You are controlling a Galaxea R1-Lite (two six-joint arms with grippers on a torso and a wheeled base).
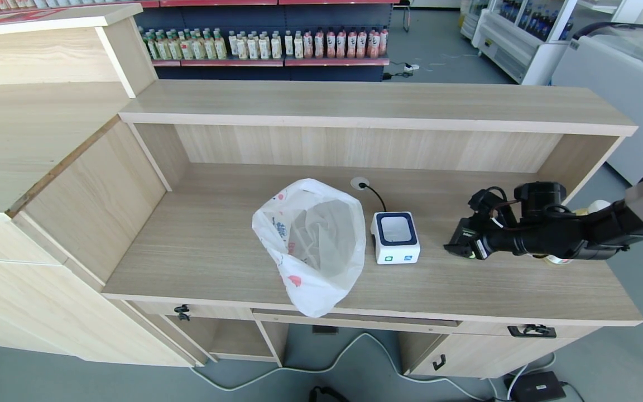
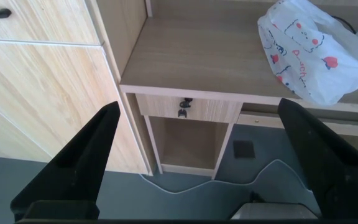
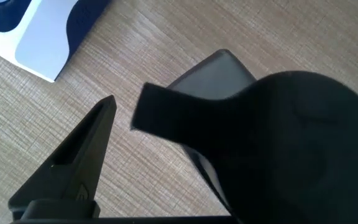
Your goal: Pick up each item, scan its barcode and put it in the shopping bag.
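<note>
Jaws of the left gripper (image 2: 199,104) stand spread wide, gripping nothing; the right gripper (image 1: 458,244), centre-right of the head frame beside the scanner (image 1: 394,237), is wide open too.

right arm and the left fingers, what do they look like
The right arm is black and tubular, with a round black joint housing and thin black cables looping by the wrist. Near the right gripper sit a white label and a small green mark. The left fingers are plain black wedges tapering to the tips.
</note>
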